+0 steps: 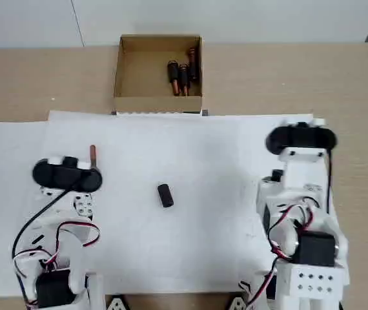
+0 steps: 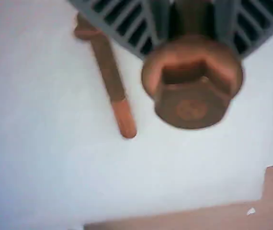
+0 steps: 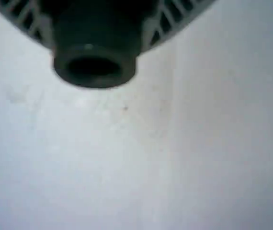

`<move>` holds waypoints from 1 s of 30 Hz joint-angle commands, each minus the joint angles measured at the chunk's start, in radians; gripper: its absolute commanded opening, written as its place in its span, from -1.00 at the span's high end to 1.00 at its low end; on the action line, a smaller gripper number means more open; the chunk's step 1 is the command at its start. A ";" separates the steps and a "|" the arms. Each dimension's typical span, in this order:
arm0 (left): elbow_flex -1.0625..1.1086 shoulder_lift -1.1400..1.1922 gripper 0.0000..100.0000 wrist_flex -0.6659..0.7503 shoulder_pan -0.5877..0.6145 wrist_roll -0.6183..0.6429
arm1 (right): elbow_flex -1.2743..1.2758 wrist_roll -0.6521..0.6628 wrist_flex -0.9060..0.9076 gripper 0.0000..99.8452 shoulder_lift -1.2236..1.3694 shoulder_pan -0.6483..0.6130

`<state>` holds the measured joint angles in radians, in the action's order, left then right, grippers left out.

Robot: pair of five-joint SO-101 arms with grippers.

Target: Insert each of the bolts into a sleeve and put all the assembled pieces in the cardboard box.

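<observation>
Left claw (image 2: 190, 17) clenched on bolt (image 2: 192, 88), held over white paper (image 1: 223, 194) at left | second bolt (image 2: 111, 81) laid on paper beside it | right claw (image 3: 96, 14) clenched on sleeve (image 3: 96, 62) | loose sleeve (image 1: 164, 195) mid-paper | assembled pieces (image 1: 183, 76) noted in cardboard box (image 1: 139, 74), far centre

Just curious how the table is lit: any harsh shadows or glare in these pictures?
High view: soft, even light; the loose sleeve casts hardly any shadow on the white paper, no glare. Left wrist view: the held bolt has one face of its head shaded. Right wrist view: the held sleeve has a dark bore; no hard shadow near it.
</observation>
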<state>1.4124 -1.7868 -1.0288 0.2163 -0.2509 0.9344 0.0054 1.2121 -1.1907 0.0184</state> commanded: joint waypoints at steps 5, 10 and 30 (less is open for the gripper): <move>0.001 -0.008 0.99 0.035 -0.117 0.374 | 0.132 0.008 -0.251 1.00 -0.010 -0.139; 0.064 -0.009 0.99 0.107 -0.206 0.594 | 0.235 0.008 -0.392 1.00 -0.010 -0.205; 0.225 -0.009 0.99 0.483 -0.494 0.838 | 0.500 0.012 -0.799 1.00 -0.084 -0.377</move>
<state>1.6456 -1.7868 -0.5777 -0.2455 0.5623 1.4285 0.0084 0.4649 -1.2091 -0.3376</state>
